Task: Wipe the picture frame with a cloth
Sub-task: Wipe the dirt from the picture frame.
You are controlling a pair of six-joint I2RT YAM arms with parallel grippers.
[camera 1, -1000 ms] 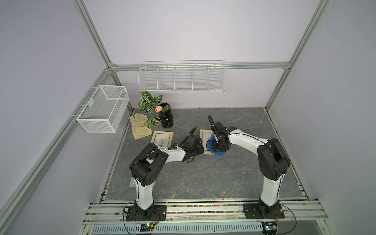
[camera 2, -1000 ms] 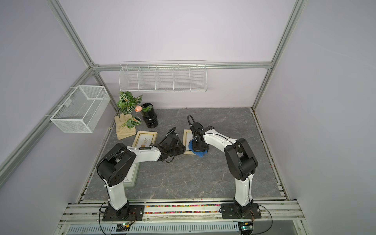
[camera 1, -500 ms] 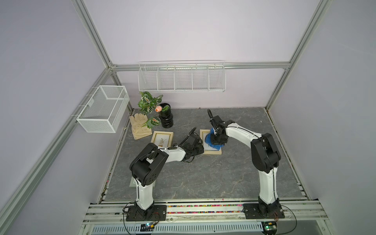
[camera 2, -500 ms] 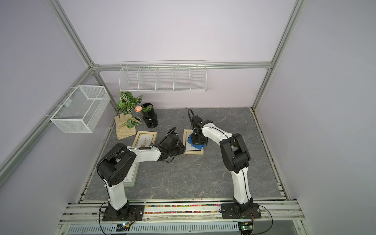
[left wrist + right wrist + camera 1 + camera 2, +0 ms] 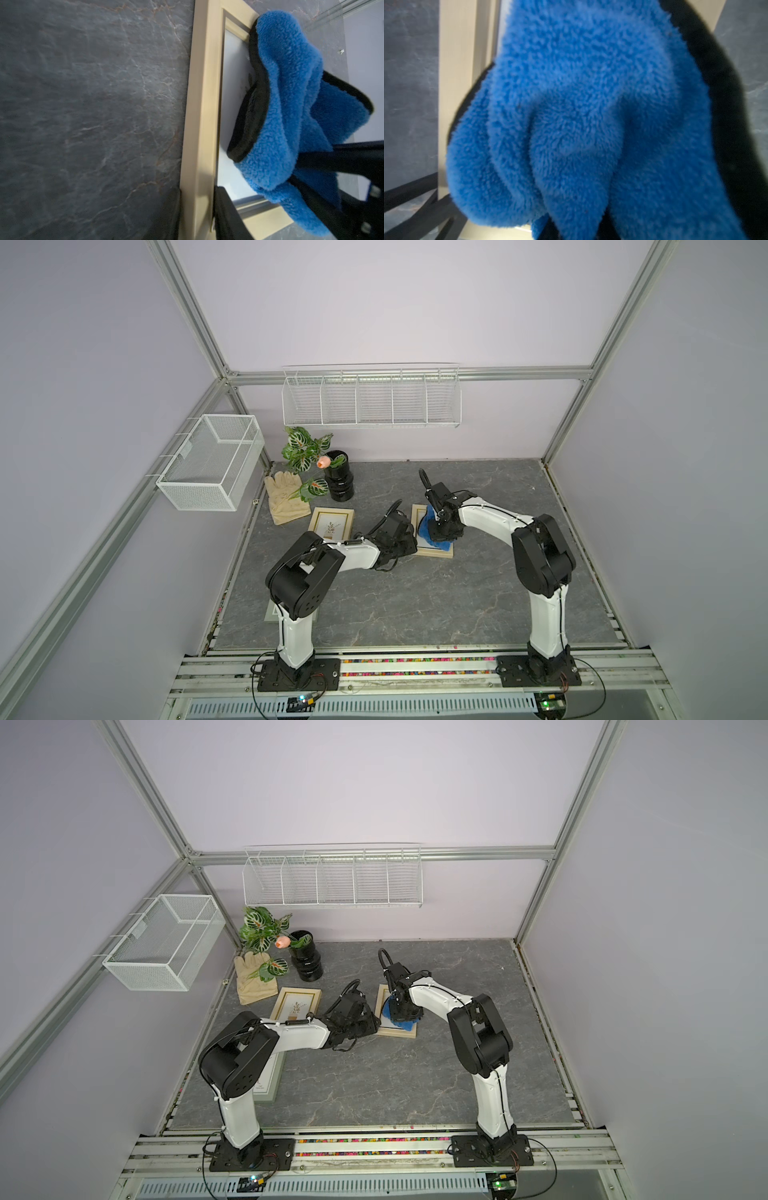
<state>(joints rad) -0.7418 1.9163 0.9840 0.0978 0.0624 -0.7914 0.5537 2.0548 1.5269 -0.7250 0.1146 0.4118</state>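
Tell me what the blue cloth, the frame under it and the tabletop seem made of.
The cloth looks like plush microfibre: fuzzy blue pile, black bound edge. The picture frame seems matte beige wood or wood-look moulding; its reflective pane, glass or clear plastic. The tabletop is dark grey, stone-look, pale veins; real or printed, unclear.

Our two arms meet over one frame.
Our right gripper (image 5: 441,531) sits on the blue cloth (image 5: 424,524), which lies on the frame (image 5: 434,552); our left gripper (image 5: 411,547) rests at that frame's left edge. A second frame (image 5: 331,523), a glove (image 5: 286,497) and a vase (image 5: 338,481) lie further left on the table (image 5: 415,597).
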